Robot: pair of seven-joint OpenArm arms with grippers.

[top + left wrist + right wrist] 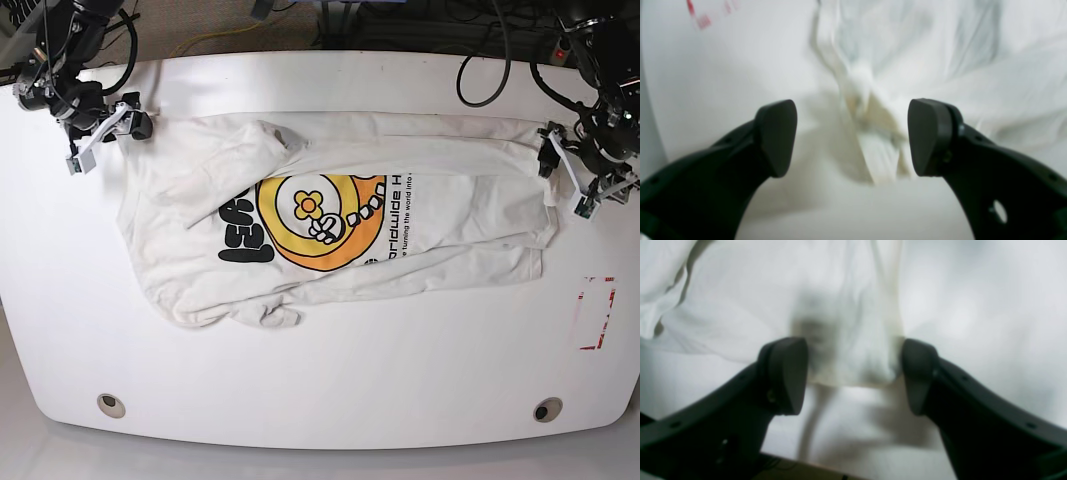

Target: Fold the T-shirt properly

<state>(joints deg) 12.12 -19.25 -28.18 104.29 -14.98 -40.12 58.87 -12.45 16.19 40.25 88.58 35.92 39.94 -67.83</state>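
The T-shirt (340, 235) is lying on the white table (330, 380), spread out sideways with its yellow flower picture and black letters facing up. One sleeve is lying folded over the top of the picture. The shirt is wrinkled along its edges.

The left gripper (852, 136) is sitting at one end of the shirt. Its jaws are standing partly open, with a bunched bit of shirt hanging between them, not pinched.

The right gripper (853, 375) is sitting at the other end of the shirt. Its jaws are standing open too, with a flap of shirt on the table below them, touching neither finger (918, 373).
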